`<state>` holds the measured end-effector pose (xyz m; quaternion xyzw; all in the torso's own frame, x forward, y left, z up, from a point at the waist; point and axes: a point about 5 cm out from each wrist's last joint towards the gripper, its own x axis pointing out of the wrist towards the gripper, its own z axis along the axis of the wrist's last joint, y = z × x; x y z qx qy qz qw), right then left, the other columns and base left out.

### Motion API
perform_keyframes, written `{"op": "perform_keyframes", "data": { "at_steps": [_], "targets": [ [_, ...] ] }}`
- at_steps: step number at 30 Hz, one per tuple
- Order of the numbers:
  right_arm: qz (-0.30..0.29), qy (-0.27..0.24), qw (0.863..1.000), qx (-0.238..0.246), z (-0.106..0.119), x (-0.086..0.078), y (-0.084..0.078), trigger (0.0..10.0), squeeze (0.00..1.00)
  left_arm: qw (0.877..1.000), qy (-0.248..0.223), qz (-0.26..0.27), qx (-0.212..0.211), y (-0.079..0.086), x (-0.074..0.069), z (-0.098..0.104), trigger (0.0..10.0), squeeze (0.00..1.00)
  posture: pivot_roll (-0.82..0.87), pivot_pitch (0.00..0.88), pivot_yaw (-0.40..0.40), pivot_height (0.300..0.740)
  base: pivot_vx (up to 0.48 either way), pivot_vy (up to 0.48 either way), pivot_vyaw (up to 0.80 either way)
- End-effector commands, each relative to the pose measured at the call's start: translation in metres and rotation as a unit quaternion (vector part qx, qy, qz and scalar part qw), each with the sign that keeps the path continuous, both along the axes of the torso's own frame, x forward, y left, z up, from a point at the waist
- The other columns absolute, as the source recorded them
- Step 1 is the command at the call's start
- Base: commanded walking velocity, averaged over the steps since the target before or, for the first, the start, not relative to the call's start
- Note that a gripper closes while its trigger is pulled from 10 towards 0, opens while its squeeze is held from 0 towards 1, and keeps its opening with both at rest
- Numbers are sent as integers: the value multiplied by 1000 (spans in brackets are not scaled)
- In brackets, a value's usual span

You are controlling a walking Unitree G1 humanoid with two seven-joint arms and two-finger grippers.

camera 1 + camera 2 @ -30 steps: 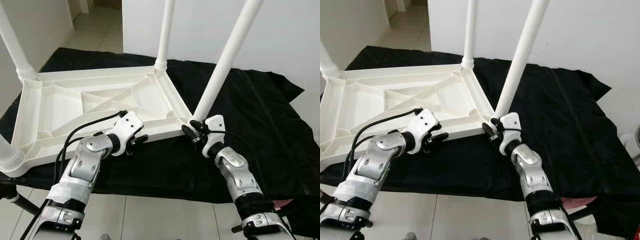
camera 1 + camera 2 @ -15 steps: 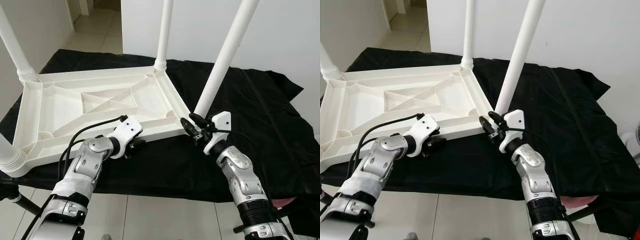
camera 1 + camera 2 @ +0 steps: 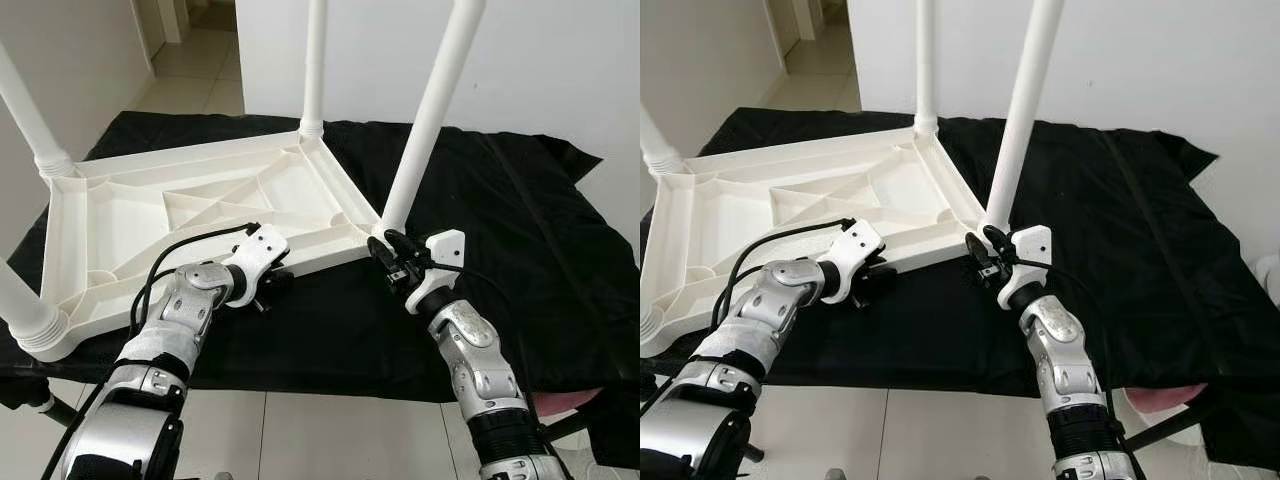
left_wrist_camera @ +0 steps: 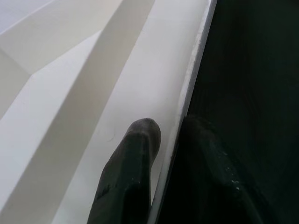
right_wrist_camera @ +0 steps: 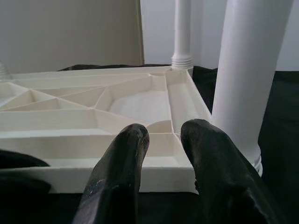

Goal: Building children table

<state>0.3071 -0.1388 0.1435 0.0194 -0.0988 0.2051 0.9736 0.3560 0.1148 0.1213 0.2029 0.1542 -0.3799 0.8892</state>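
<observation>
**A:** What sits nearest the robot?

**B:** Its two silver arms. The left gripper (image 3: 272, 290) is at the near edge of the table (image 3: 130, 215), its two black fingers (image 4: 128, 182) closed over the rim, one on the white inside face, the other on the outer, dark side. The right gripper (image 3: 390, 262) is just beside the near right corner, at the foot of the nearest leg (image 3: 430, 110). Its fingers (image 5: 119, 175) stand slightly apart with nothing between them.

**A:** And the table itself?

**B:** A white plastic child's table lying upside down, smooth and slightly glossy. Its underside faces up: a rectangular tray shape with raised ribs running diagonally and crosswise. Round tube legs stand up from the corners, each seated in a ringed collar. The near right leg leans a little to the right; the far right leg (image 3: 315, 65) stands straight.

**A:** What is it resting on?

**B:** A black cloth (image 3: 520, 230), soft and creased, spread over a raised surface. Beyond it are pale floor tiles (image 3: 195, 60) and a white wall (image 3: 560, 70).
</observation>
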Motion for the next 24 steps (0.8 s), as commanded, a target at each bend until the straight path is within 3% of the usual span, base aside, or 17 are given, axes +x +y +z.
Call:
{"op": "perform_keyframes", "data": {
  "at_steps": [1,11,22,24],
  "targets": [
    [-11,0,1000,-2,-2,0,2,10000,0,981,-94,172,10,9,13,5,0,0,-61,0,26,740,0,0,0],
    [-76,22,997,-17,-10,9,12,10000,0,979,-113,165,-48,-24,21,20,0,0,-73,0,7,740,0,0,0],
    [-86,20,996,-17,-8,17,17,10000,0,976,-125,162,-76,-45,20,26,0,0,-78,0,-2,740,0,0,0],
    [-89,19,996,-19,-7,19,19,10000,0,978,-124,147,-86,-59,16,25,235,0,-77,0,-4,740,0,0,0]
  ]
}}
